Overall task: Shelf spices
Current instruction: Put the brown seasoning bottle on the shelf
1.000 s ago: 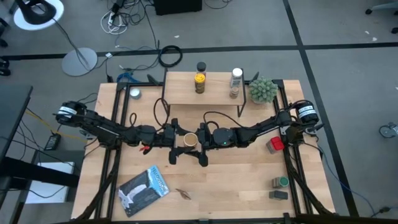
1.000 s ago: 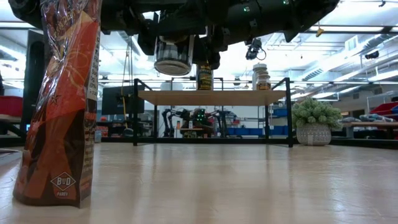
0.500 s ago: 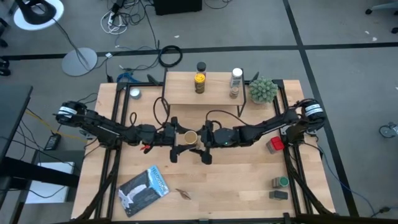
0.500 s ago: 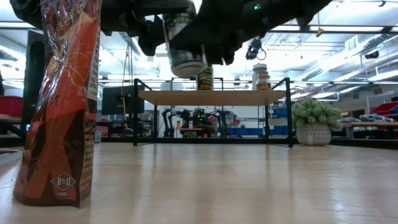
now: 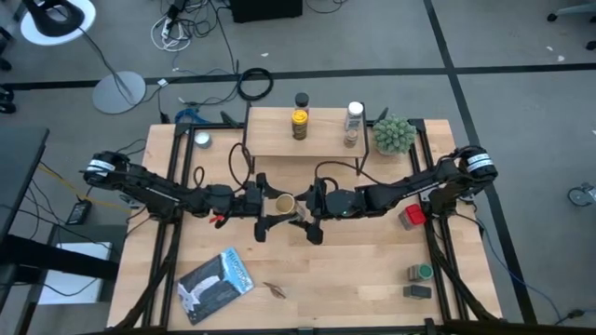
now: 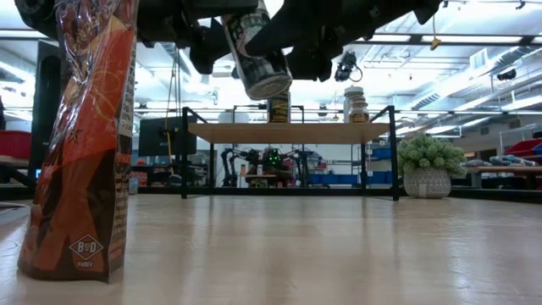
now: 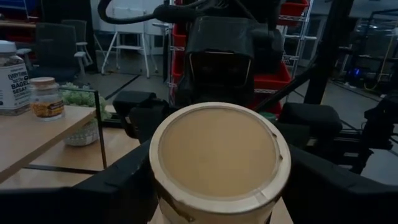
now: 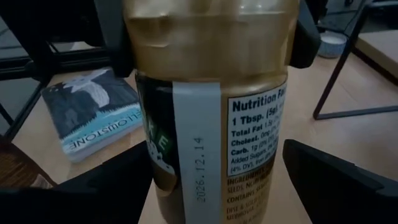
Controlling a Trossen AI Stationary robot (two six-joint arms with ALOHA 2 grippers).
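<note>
A tan-lidded spice jar [image 5: 284, 203] hangs in the air over the table's middle, tilted, its bottom [image 6: 268, 82] swung toward the right. My left gripper [image 5: 270, 207] reaches in level from the left and is shut on it. My right gripper [image 5: 304, 210] comes from the right, open, one finger on either side of the jar's labelled lower body [image 8: 211, 143]. The shelf [image 5: 307, 141] stands at the far middle. On it stand a yellow jar [image 5: 299, 124], a black-lidded jar [image 5: 301, 100] and a white-capped bottle [image 5: 354, 116]. My left gripper pinches the jar between its two fingers just below the tan lid [image 7: 217, 155], one finger [image 8: 115, 31] on each side of the upper body. The fingers come level from the table's left. The jar is lifted clear and tilted, lid toward this gripper. My right gripper: whether its fingers touch the jar's sides, I cannot tell.
A potted plant [image 5: 394, 135] stands right of the shelf. A red tin [image 5: 413, 216] and a green tin [image 5: 421, 273] sit near the right edge. A blue-white book [image 5: 216, 284] lies near left, and an orange bag [image 6: 80, 144] stands by the low camera.
The jar hung upright and has tipped: its bottom has swung toward the table's right and slightly up, while its lid end stayed between my left fingers. My right gripper has drawn back a little toward the right edge, risen and tipped somewhat more steeply downward.
</note>
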